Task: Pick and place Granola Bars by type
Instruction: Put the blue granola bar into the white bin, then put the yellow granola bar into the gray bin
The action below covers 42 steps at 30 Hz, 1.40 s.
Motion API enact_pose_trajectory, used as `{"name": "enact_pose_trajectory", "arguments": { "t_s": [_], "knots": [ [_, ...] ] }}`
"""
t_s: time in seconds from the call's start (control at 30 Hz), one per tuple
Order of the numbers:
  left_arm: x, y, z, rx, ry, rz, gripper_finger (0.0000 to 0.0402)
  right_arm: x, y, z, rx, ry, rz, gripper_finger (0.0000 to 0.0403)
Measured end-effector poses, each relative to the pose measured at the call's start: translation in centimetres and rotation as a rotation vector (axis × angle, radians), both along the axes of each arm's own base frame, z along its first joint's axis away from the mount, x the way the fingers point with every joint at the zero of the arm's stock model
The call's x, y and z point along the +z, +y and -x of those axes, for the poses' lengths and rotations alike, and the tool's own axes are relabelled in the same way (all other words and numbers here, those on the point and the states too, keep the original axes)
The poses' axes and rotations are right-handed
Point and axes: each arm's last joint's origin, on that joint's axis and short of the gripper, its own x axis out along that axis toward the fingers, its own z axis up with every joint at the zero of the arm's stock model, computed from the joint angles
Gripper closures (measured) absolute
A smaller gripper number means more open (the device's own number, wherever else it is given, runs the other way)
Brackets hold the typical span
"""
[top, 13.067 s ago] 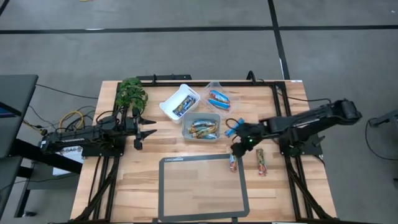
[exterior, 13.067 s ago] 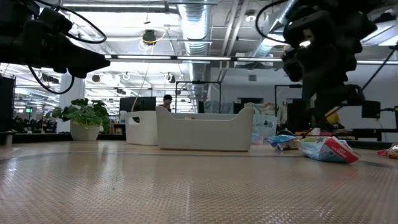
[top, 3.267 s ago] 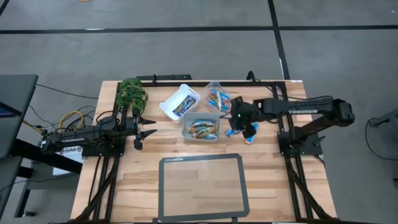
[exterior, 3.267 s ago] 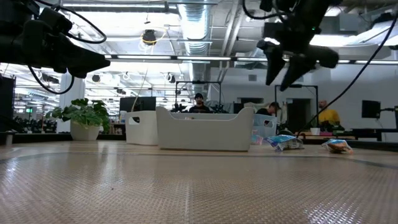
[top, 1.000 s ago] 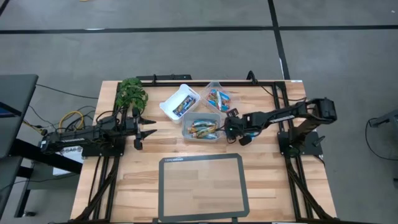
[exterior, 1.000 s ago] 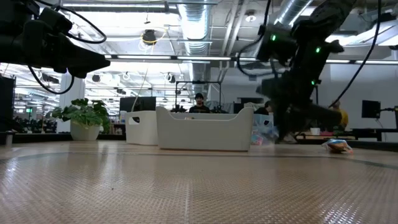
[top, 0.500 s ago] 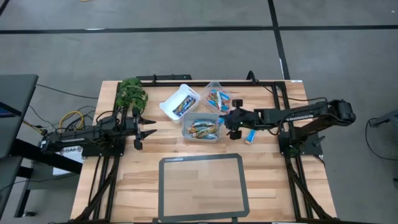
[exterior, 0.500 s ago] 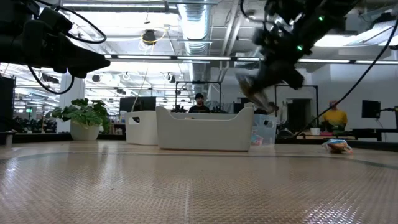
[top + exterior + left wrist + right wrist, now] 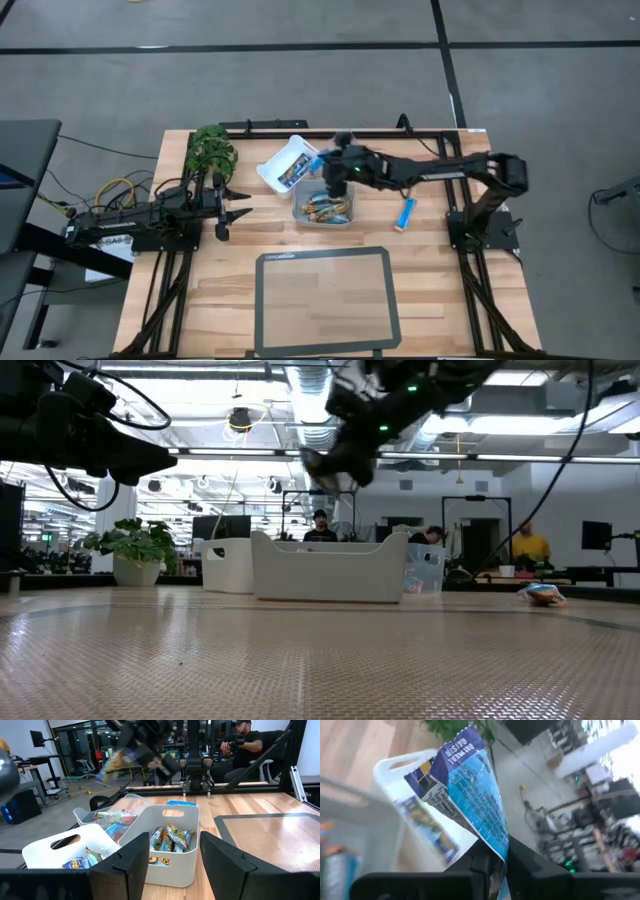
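since half a second ago your right arm has swung across from beside the middle tub to the gap between the two rear tubs, and its right gripper [image 9: 322, 163] now hangs above the table with its fingers clamped on a blue oatmeal-raisin bar [image 9: 470, 785]. you can see that bar pinched by one end in the right wrist view, with the white tub [image 9: 287, 164] just past it; whether the bar is over the tub or only beside it, you cannot tell. that white tub already has blue-wrapped bars inside [image 9: 75, 864]. the middle tub [image 9: 324, 203], nearest the mat, holds tan-brown bars [image 9: 167, 840], and the clear tub [image 9: 114, 816] behind it holds more wrapped bars. one blue bar [image 9: 404, 214] lies alone on the wooden table [image 9: 220, 300], well apart from the tubs on the right arm's side. your left arm waits at the table's left edge, and the left gripper [image 9: 237, 204] has its fingers apart with nothing between them, pointing toward the tubs. a small potted plant [image 9: 211, 150] sits at the rear left corner, and a dark mat [image 9: 327, 302] lies at the front centre. people sit in the room beyond the table [image 9: 320, 526].
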Motion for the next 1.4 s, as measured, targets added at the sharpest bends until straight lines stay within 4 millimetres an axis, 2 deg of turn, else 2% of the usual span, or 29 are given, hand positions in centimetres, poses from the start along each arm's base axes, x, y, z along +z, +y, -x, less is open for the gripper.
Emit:
{"name": "enact_pose_trajectory", "arguments": {
  "t_s": [0.33, 0.5, 0.77, 1.03, 1.4],
  "knots": [
    [0.0, 0.0, 0.0, 0.000, 0.000, 0.000, 0.0233, -0.3, -2.2, -6.6, 0.148, 0.156, 0.272, 0.0371],
    [0.0, 0.0, 0.0, 0.000, 0.000, 0.000, 0.0233, -0.6, -2.8, -9.1, 0.216, 0.172, 0.267, 0.0370],
    [0.0, 0.0, 0.0, -0.001, 0.001, 0.000, 0.0233, -0.7, -3.6, -10.4, 0.275, 0.289, 0.100, 0.0368],
    [0.0, 0.0, 0.0, 0.000, 0.000, 0.000, 0.0233, -1.7, -4.8, -11.1, 0.235, 0.294, 0.075, 0.0349],
    [0.0, 0.0, 0.0, 0.001, 0.000, 0.000, 0.0233, -1.7, -5.4, -10.7, 0.154, 0.303, 0.050, 0.0280]
  ]
}}
